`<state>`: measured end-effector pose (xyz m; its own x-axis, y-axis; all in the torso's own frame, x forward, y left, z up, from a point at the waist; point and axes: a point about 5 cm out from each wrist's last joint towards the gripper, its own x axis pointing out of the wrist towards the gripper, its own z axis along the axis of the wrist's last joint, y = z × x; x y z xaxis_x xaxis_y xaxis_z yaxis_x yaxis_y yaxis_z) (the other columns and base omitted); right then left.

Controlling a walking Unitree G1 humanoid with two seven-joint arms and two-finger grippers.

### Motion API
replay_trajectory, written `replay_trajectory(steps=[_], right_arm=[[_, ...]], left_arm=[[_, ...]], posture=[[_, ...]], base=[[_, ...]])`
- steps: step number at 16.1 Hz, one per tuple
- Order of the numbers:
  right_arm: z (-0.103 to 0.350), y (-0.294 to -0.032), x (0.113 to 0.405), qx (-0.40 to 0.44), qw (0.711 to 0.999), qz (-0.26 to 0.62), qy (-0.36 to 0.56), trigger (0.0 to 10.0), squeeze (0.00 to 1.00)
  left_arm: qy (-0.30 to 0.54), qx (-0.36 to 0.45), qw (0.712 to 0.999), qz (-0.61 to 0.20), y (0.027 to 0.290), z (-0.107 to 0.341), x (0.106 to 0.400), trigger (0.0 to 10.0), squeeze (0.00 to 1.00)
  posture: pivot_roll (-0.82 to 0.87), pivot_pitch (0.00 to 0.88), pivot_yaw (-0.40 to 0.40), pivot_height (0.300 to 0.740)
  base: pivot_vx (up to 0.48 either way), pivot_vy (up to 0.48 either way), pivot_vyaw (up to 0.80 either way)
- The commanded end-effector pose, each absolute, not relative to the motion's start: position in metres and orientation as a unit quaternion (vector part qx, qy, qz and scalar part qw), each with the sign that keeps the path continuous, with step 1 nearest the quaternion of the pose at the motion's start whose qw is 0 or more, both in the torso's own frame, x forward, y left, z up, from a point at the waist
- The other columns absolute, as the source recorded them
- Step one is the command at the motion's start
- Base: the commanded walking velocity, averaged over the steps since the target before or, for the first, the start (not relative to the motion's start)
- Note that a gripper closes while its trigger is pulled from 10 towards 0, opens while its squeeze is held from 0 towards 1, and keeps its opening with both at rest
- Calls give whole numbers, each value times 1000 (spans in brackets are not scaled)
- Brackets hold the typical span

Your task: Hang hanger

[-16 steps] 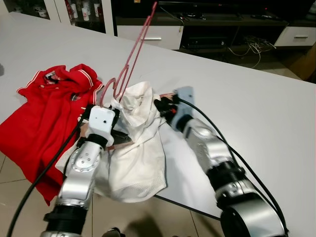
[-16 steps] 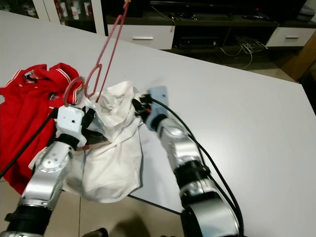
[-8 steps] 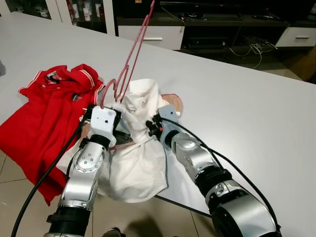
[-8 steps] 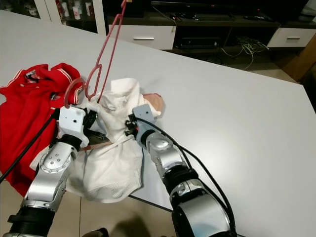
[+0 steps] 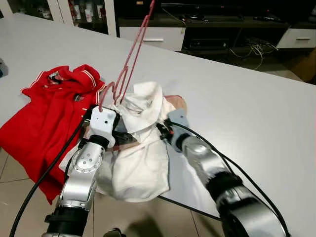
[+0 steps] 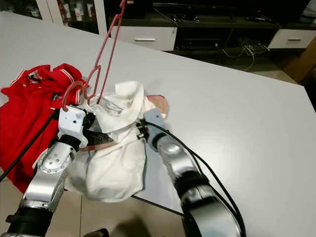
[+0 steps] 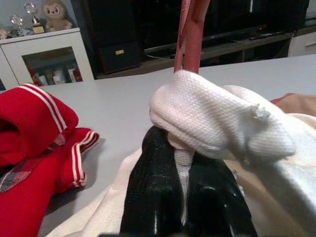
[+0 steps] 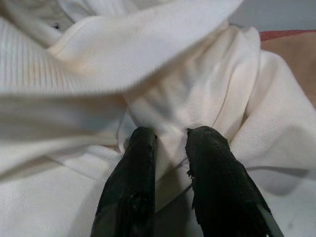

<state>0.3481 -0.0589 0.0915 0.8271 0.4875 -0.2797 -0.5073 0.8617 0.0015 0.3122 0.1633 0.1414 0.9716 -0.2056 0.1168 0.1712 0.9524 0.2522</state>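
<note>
The hanger (image 5: 129, 61) was pink and stood nearly upright, tilted toward the far side of the table (image 5: 256, 103). Its hook (image 5: 109, 95) curled at the lower end, just above my left gripper (image 7: 183, 163). Its long arms rose toward the cabinets (image 5: 153, 34) beyond the table.

The lower part of the hanger sat inside the bunched collar of the white shirt (image 5: 140, 158). My left jaws were closed on a fold of that white cloth, with the hanger's stem rising directly behind the fold in the left wrist view. Whether the jaws also clamped the hanger itself could not be determined.

My right gripper (image 8: 170, 145) pressed into the white shirt from the opposite side, near the collar. Its two fingers (image 8: 210, 163) stood slightly apart, with a pleat of cloth running between them. Whether they pinched that pleat could not be told.

The white shirt draped over the near table edge and hung below it toward the tiled floor (image 5: 15, 173). A tan patch (image 5: 176, 101) showed at the far side of the bunched cloth.

A red shirt (image 5: 44, 118) with white-striped trim lay crumpled on the table to the left, touching the white shirt.
</note>
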Motion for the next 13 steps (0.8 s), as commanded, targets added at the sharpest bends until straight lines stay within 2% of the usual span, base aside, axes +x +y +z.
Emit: replay_trajectory(steps=[1, 4, 6, 8, 10, 11, 13], right_arm=[[67, -76, 336, -22, 945, 256, 204, 10000, 0], [76, -79, 324, 20, 927, 307, 216, 10000, 0], [99, -76, 309, 70, 897, 386, 202, 10000, 0], [123, -83, 313, 102, 897, 395, 170, 10000, 0], [142, -99, 329, 140, 913, 352, 150, 10000, 0], [155, -122, 347, 169, 940, 267, 126, 10000, 0], [156, -135, 357, 204, 952, 198, 117, 10000, 0]], left_arm=[[1, 122, 988, -94, 168, 113, 309, 0, 0], [-3, 126, 986, -106, 165, 116, 313, 0, 0], [-8, 129, 984, -119, 160, 117, 314, 0, 0], [-7, 129, 984, -122, 159, 116, 313, 0, 0], [-6, 131, 983, -124, 160, 114, 312, 0, 0], [-4, 135, 983, -127, 160, 112, 309, 0, 0], [-3, 135, 983, -127, 160, 110, 307, 0, 0]], posture=[[89, 116, -74, 740], [79, 111, -71, 740], [78, 105, -71, 740], [83, 106, -73, 740], [88, 110, -78, 740], [92, 114, -82, 740], [96, 118, -87, 740]], base=[[0, 0, 0], [0, 0, 0], [0, 0, 0], [0, 0, 0], [0, 0, 0], [0, 0, 0], [0, 0, 0]])
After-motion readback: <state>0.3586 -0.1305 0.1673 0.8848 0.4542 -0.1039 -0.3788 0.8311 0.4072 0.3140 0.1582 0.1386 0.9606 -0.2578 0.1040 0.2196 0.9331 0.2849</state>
